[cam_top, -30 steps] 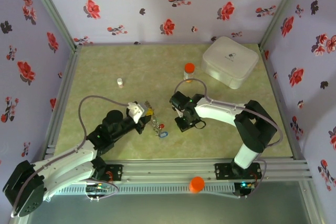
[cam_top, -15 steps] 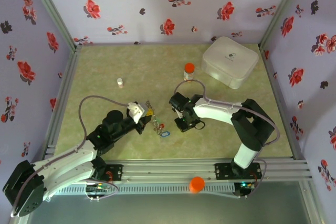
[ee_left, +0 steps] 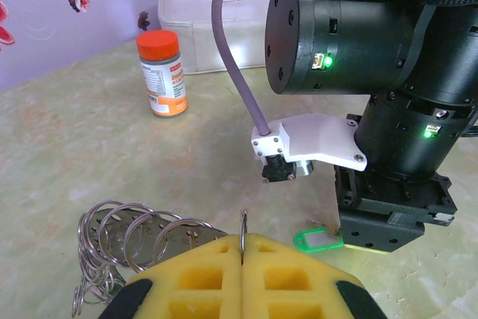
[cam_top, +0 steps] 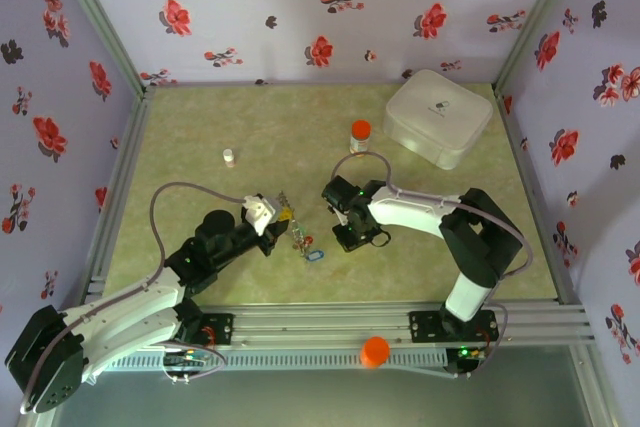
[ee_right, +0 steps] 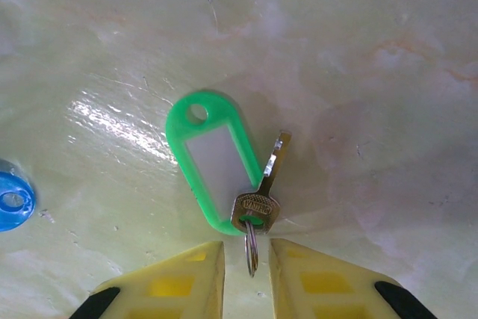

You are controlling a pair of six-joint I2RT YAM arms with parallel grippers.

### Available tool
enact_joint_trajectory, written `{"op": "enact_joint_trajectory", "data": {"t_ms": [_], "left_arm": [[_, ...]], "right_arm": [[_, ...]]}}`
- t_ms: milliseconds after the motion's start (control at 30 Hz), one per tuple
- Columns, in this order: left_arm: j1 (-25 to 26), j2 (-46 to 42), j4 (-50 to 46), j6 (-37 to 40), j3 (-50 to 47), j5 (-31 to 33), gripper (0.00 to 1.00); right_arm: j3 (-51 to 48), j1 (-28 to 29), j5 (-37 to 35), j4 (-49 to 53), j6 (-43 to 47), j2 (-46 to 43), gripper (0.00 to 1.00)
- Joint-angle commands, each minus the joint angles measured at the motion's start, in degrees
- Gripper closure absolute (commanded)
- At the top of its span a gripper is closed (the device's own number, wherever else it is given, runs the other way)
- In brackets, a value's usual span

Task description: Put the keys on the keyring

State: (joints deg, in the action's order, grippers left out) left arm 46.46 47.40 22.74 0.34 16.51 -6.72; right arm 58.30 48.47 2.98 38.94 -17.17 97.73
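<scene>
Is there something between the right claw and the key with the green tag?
Nothing visible does. The key lies flat on the table directly before the right claw, its small ring between the parted fingertips.

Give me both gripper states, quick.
Left gripper: shut on the keyring.
Right gripper: slightly open; the green-tagged key lies with its small ring in the gap, not gripped.

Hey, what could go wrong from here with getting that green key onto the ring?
1. The green-tagged key lies flat on the table, its small loop between the parted jaws of the right gripper; closing may miss the thin loop.
2. The left gripper pinches the keyring only at its pad tips, so a push while threading may twist or free it.
</scene>
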Motion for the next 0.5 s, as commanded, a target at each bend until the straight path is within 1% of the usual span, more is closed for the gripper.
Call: {"op": "enact_joint_trajectory", "data": {"t_ms": [0,267,467], "left_arm": [[0.5,-1.0,3.9,0.5,1.8,-1.0,1.00],[0.6,-1.0,3.8,0.8,1.7,-1.1,1.00],[0.7,-1.1,3.9,0.8,1.7,-1.1,1.00]], "right_arm": [[1.9,-0.2,-1.3,1.8,0.2,1.2,0.78],[3.5,-0.4,-3.4,3.4,0.9,1.7,0.77],[4.1,-0.4,-3.2,4.0,1.4,2.5,0.79]]}}
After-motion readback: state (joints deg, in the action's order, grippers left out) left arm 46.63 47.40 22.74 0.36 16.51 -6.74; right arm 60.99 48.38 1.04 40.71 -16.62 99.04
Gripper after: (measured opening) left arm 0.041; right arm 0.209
